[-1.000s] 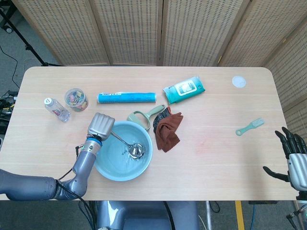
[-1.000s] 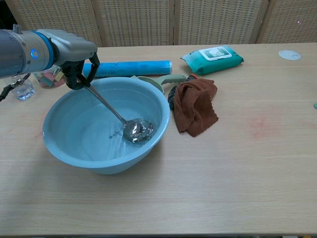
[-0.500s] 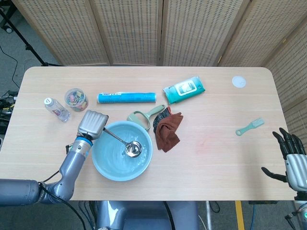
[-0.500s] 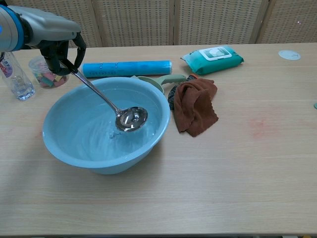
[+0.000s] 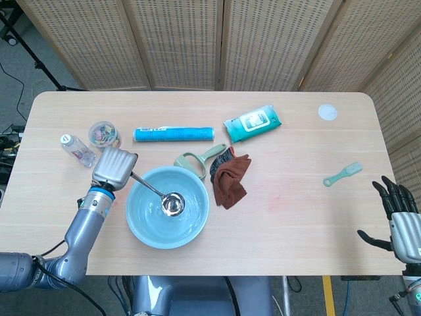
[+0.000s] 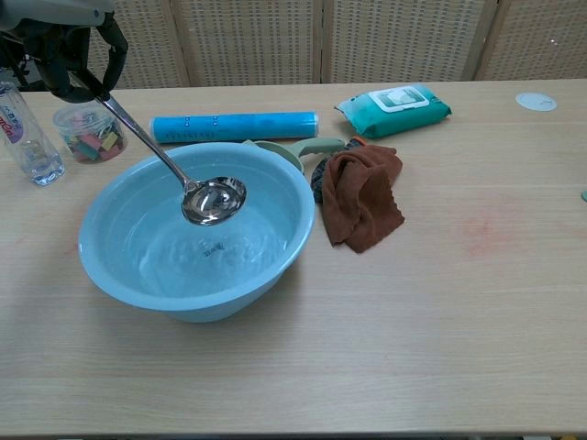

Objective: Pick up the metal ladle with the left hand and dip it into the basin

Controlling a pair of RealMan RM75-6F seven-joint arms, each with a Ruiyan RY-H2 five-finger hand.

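A pale wooden tabletop [image 5: 296, 217] stands before woven folding screens [image 5: 217, 39]. Off its near right corner the right hand [image 5: 400, 220] hangs with fingers spread, holding nothing. Toward the near left edge sits the light blue basin [image 6: 128, 275] of water; the metal ladle [image 6: 213, 200] has its bowl above the water, handle slanting up left into the left hand [image 5: 113, 168], which grips it. Just beyond lie a brown cloth [image 6: 365, 194], a blue roll [image 6: 234, 126] and a wipes pack [image 6: 394, 103].

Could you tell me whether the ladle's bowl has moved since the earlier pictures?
Yes. The ladle has risen from the bottom of the basin and now hangs above the water, shifted toward the basin's left side, held by the left hand.
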